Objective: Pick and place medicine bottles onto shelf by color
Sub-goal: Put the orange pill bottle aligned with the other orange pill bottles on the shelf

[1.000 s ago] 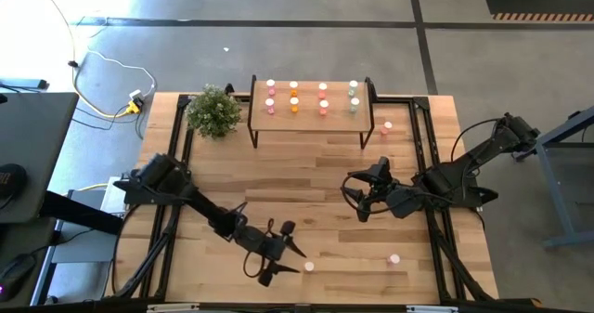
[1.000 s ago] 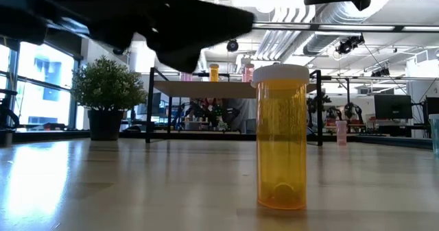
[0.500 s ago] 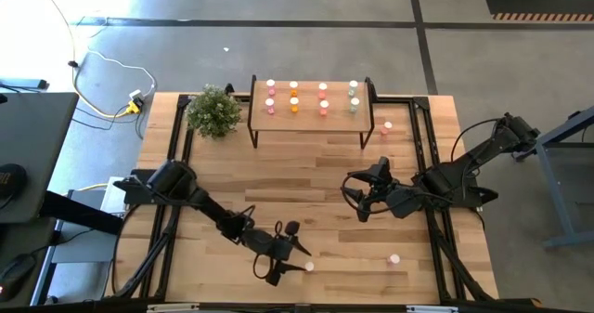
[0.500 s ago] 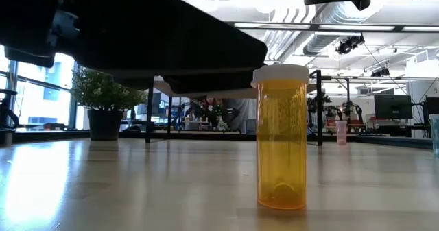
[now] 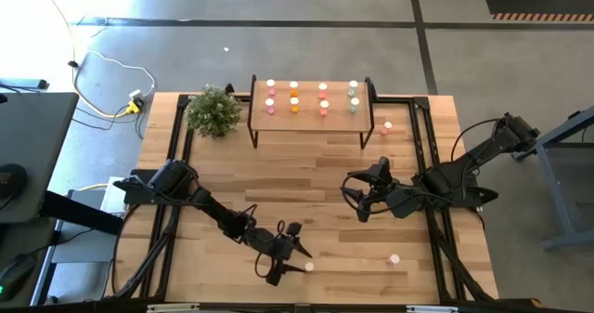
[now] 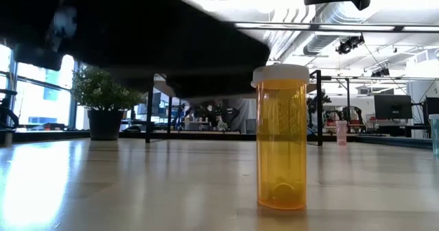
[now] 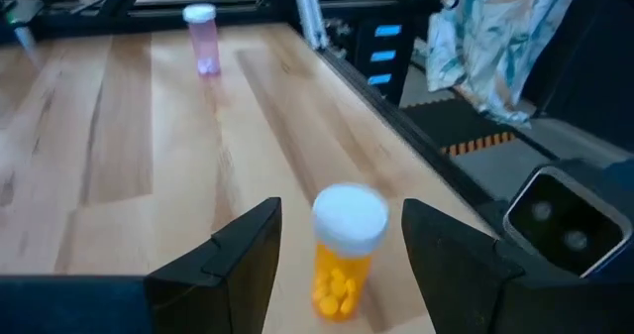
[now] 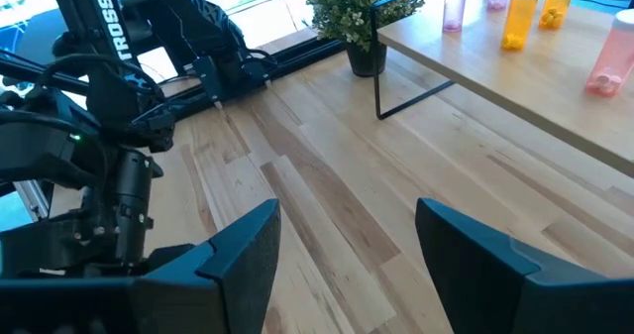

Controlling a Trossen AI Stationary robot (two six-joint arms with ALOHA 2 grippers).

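The wood-plank table is seen from above, with both dark arms reaching in from its sides. At its far edge the shelf is raised on thin black legs, and a green potted plant is set just beside it. On the shelf board, eight medicine bottles are lined up in rows: pink ones at one end, orange next, red-pink after that, and pale ones at the other end.

The left gripper is held low over the near part of the table, with its fingers spread apart and nothing clamped between them. An orange bottle with a white cap is seen upright in the gap between the two fingers, apart from both. In the low view the same bottle is shown standing on the wood, under the dark mass of the arm.

The right gripper is kept above the middle of the table, partly open and empty.

Two pink bottles are left off the shelf: one on the near right of the table, another close to the shelf's right leg.
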